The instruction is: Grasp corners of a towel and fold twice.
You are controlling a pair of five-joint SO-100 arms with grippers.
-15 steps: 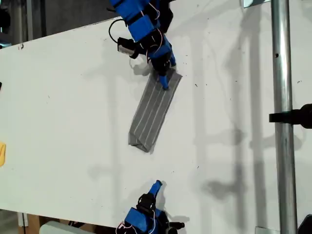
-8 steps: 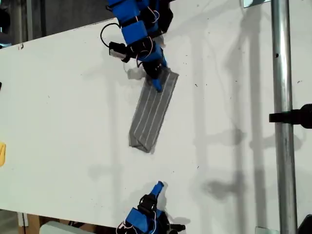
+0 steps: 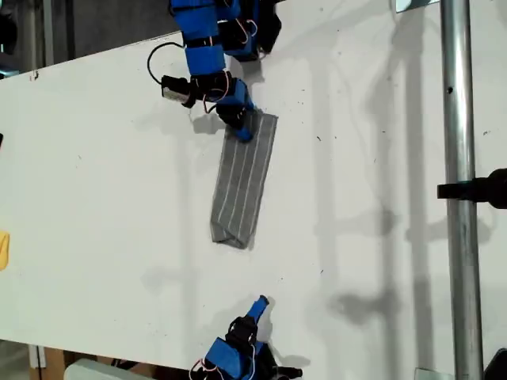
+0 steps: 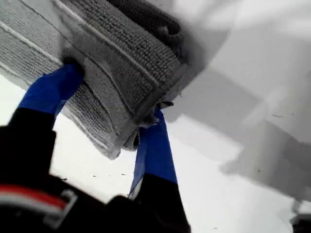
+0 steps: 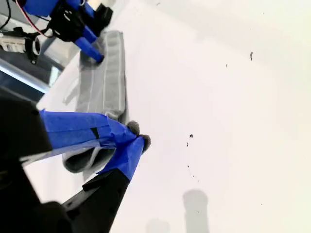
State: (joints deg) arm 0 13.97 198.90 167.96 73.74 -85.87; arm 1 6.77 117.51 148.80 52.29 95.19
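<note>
Change: you see my first end effector [image 3: 244, 133] sitting further toward the exterior view's left than a second ago, and the towel's far end has swung with it, so the strip now lies closer to straight up-and-down in the exterior view.
Towel: the towel [image 3: 244, 182] lies folded into a long narrow strip near the middle of the worktop [image 3: 103, 182], with one end under my first end effector and the other end pointing toward my second end effector.
First end effector: its jaws are partly open at the towel's hemmed end; you see one blue finger [image 4: 51, 90] above the cloth and the other below it.
Second end effector: my second end effector [image 3: 261, 303] is closed with nothing between its tips, which meet in the second wrist view, and it sits apart from the near end of the towel.
Edges and room: bare worktop lies on both sides of the strip in the exterior view; a metal pole [image 3: 459, 190] stands well off toward the exterior view's right.
Materials: the towel is grey looped fabric with thin white stripes along its length and a darker hem; the worktop is smooth, white and lightly speckled.
</note>
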